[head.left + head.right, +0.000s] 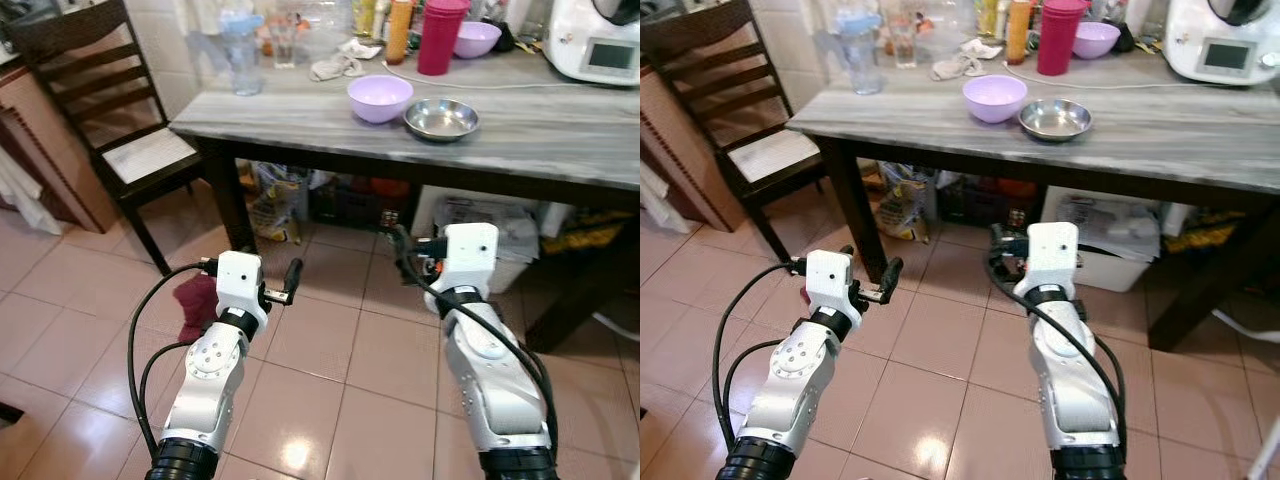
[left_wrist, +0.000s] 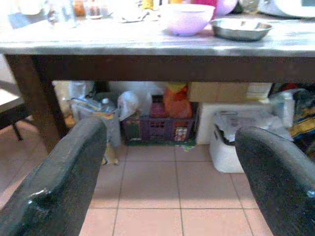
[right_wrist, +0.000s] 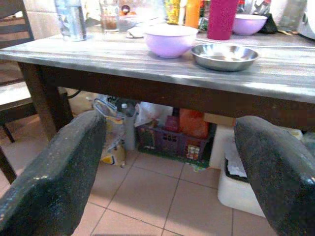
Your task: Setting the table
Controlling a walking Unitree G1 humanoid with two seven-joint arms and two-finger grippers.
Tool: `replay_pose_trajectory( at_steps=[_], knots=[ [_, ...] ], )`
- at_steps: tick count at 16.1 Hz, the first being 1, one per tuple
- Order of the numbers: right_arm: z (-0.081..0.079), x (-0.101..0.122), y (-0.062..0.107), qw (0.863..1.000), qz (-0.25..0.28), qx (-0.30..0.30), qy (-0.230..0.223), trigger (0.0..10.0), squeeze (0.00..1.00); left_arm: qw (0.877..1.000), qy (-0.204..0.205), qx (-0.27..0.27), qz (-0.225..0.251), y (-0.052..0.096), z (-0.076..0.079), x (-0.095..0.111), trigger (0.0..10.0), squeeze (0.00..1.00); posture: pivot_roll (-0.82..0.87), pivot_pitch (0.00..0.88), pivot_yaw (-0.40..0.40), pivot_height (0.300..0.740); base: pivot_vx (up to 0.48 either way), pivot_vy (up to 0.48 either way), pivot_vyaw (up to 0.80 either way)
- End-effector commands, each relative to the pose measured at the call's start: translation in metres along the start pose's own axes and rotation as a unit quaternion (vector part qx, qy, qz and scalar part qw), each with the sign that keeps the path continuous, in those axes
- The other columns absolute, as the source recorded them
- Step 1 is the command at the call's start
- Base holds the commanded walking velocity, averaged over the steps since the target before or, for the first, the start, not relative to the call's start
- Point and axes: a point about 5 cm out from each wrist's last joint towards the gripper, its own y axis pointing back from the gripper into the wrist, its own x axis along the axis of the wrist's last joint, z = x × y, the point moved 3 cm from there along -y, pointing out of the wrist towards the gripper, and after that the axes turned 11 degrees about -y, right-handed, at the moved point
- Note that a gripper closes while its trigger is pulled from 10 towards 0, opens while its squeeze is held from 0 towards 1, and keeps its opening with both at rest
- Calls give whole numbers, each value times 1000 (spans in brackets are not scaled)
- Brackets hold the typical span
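A lilac bowl [image 1: 379, 97] and a steel bowl [image 1: 441, 119] stand side by side near the front edge of the grey wooden table [image 1: 560, 135]. Further back are a magenta cup [image 1: 441, 36] and a second lilac bowl [image 1: 476, 39]. Both my arms are held out over the floor tiles in front of the table, a little above the height of its top. My left gripper [image 2: 170, 172] is open with nothing between its fingers, pointing towards the table. My right gripper [image 3: 170, 172] is open and empty too, with the two bowls ahead of it.
A dark wooden chair [image 1: 110, 110] stands at the table's left end. A white appliance [image 1: 600, 45], bottles, a glass and a crumpled cloth [image 1: 335, 66] crowd the table's back. Crates and bags [image 1: 350, 200] and a white box [image 1: 500, 235] sit under it. A red rag [image 1: 198, 300] lies on the floor.
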Motion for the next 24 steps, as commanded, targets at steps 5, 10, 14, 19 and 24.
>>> replay_pose_trajectory(
  at_steps=[5,10,14,19,24],
  knots=[
    [16,-10,7,1000,-10,-16,7,10000,0,1000,5,-15,1,1,6,-2,10000,0,-250,42,49,740,0,-311,-108],
    [18,-8,3,1000,-5,-20,14,10000,0,1000,11,-22,8,-8,9,1,10000,0,-276,17,43,740,0,-408,0],
    [24,-9,5,999,-7,-26,19,10000,0,1000,17,-21,8,-11,13,0,10000,0,-286,17,39,740,0,-442,0],
    [30,-10,9,999,-8,-38,23,10000,0,999,15,-33,6,-11,18,-3,10000,0,-297,25,52,740,0,-445,0],
    [29,-18,17,999,-17,-48,19,10000,0,999,11,-47,4,-8,21,-4,10000,0,-297,57,65,740,0,-449,0]
  ],
)
